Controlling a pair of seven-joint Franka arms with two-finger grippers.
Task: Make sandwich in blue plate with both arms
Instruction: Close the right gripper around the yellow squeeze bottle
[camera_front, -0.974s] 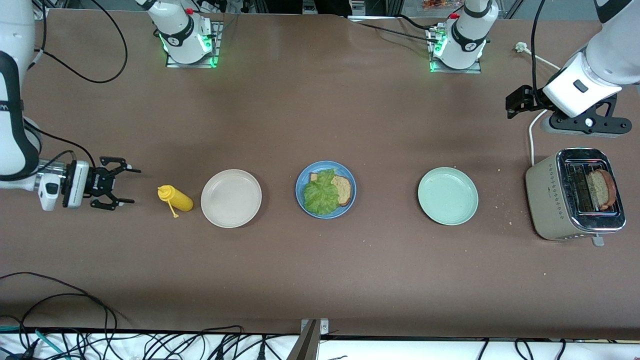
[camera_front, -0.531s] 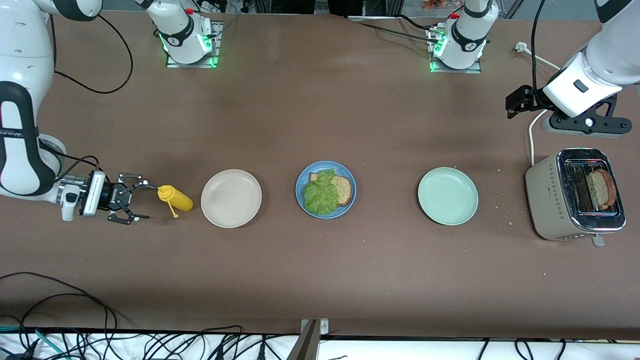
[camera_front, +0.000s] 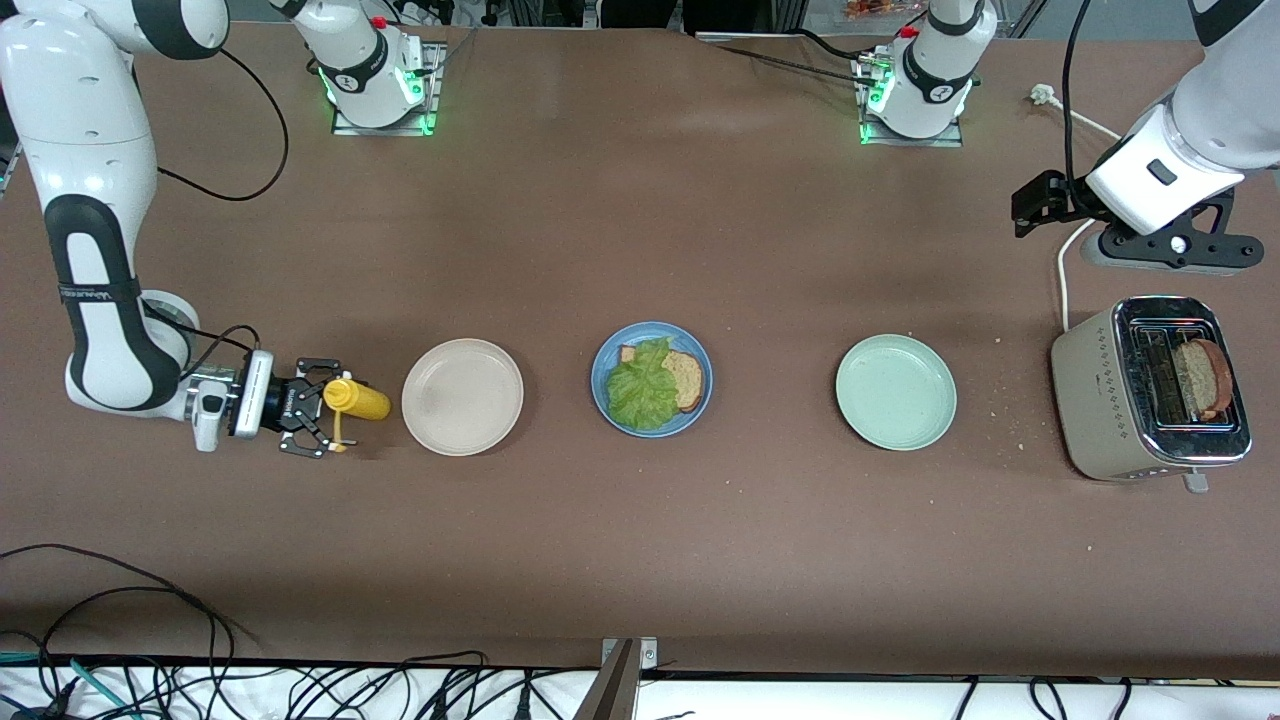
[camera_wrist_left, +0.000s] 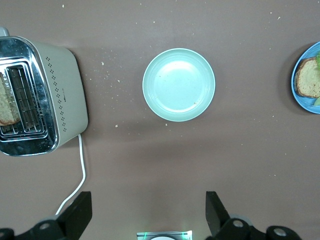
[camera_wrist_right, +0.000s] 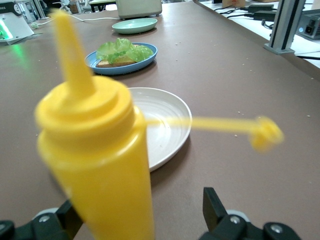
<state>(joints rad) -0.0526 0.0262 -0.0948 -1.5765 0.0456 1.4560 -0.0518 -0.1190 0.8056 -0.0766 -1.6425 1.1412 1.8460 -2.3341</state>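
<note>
The blue plate (camera_front: 600, 392) sits mid-table with a bread slice (camera_front: 687, 379) and a ruffled lettuce leaf (camera_front: 640, 392) on it. It also shows in the right wrist view (camera_wrist_right: 120, 69) and at the edge of the left wrist view (camera_wrist_left: 302, 102). A second bread slice (camera_front: 1203, 378) stands in the toaster (camera_front: 1110, 400). My right gripper (camera_front: 328, 408) is open at table height, one finger on each side of the upright yellow squeeze bottle (camera_front: 358, 401), which fills the right wrist view (camera_wrist_right: 100, 165). My left gripper (camera_front: 1038, 203) is open and empty, up in the air beside the toaster.
A beige plate (camera_front: 462, 397) lies between the bottle and the blue plate. A pale green plate (camera_front: 896, 392) lies between the blue plate and the toaster. The toaster's white cord (camera_front: 1064, 270) runs on the table. Cables hang along the table's near edge.
My right gripper has moved along the table toward the bottle and now straddles it. The left arm has not moved.
</note>
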